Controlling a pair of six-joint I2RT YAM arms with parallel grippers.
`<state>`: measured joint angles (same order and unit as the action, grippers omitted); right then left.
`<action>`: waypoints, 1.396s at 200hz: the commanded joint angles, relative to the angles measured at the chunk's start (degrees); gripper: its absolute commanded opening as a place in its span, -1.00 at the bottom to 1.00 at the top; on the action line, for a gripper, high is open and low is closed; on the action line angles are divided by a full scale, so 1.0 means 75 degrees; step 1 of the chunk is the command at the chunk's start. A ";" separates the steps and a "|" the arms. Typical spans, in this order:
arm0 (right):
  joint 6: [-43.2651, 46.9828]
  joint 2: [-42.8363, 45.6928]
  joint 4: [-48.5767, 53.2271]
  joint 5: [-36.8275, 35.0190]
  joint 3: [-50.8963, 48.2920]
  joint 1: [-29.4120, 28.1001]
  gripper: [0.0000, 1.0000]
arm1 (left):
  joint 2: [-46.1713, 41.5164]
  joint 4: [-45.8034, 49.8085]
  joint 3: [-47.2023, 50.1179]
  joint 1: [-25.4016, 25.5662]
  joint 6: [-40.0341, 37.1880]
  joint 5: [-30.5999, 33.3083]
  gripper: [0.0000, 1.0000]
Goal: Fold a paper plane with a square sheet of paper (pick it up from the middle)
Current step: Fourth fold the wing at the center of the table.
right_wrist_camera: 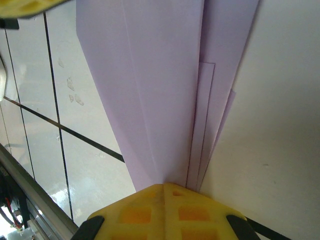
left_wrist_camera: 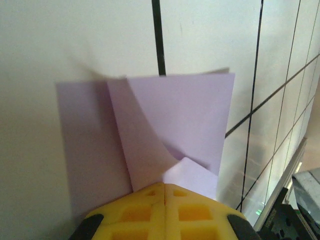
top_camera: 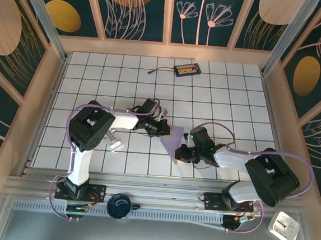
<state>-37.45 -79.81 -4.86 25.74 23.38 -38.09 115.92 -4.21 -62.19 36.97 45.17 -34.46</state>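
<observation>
Likely light and floppy, the folded paper (top_camera: 173, 138) is pinched by left gripper (left_wrist_camera: 165, 188) and right gripper (right_wrist_camera: 164, 187) at its stiffer layered edges

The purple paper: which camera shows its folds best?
The right wrist view: the purple paper runs up the picture with long creases and layered edges plain. The left wrist view shows a folded corner; from above it is a small triangle.

The thin pale lavender paper (top_camera: 174, 141), plain and unmarked, is folded lengthwise into a tapering wedge of overlapping creased layers, one small corner flap turned over, near the middle of the white tiled tabletop (top_camera: 236, 93).
</observation>
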 commanded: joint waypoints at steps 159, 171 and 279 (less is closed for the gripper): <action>0.0623 0.0723 0.1705 -0.0524 0.0056 -0.0137 -1.00 | -0.0285 -0.0300 -0.0261 -0.1402 -0.0169 0.0975 -0.91; 0.0693 0.1196 0.1427 -0.0374 0.0272 -0.0091 -1.00 | -0.0913 -0.0768 0.0456 -0.1342 0.0057 0.0956 -0.81; 0.0521 0.0478 -0.0653 -0.0830 0.0786 0.1211 -0.36 | -0.2087 -0.2629 0.2716 -0.0092 0.1207 0.0544 -0.33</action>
<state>-34.57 -73.03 -5.96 21.02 26.63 -29.93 98.00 -20.21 -41.04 35.48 52.69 -29.04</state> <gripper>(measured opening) 0.319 0.331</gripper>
